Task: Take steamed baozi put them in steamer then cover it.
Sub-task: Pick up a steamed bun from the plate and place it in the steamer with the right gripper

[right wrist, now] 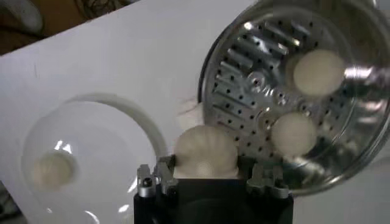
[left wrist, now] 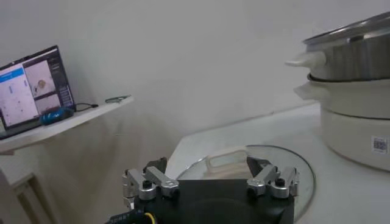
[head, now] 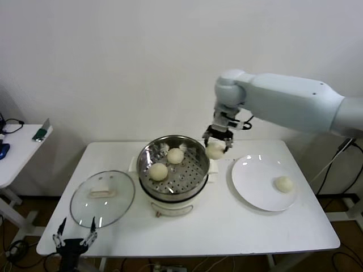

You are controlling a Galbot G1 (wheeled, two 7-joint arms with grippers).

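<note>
Right gripper (head: 216,146) hovering just beyond the steamer's right rim, above the desk (head: 227,221); fingers (right wrist: 163,176) clamped on one steamed baozi (right wrist: 205,152), same bun seen in the head view at (head: 215,151). Held bun between steamer and plate, clear of both.

Steamer (head: 173,195) centre of desk, shiny pot on white base, uncovered. Perforated tray (right wrist: 256,79) visible inside. Two buns resting on tray: one toward the back (head: 175,155), one nearer the front left (head: 158,170), apart from each other.

White plate (head: 252,181) right of steamer, flat on desk. One bun (head: 283,183) lying on its right part, alone.

Cover (head: 102,198) flat on desk left of steamer, just beside its base, cream handle (head: 101,193) up.

Left gripper (head: 74,239) low at desk's front left edge, near the cover's front rim; fingers (left wrist: 150,182) spread wide apart, holding nothing.

Side table (head: 20,150) with laptop (left wrist: 33,88) farther left.
</note>
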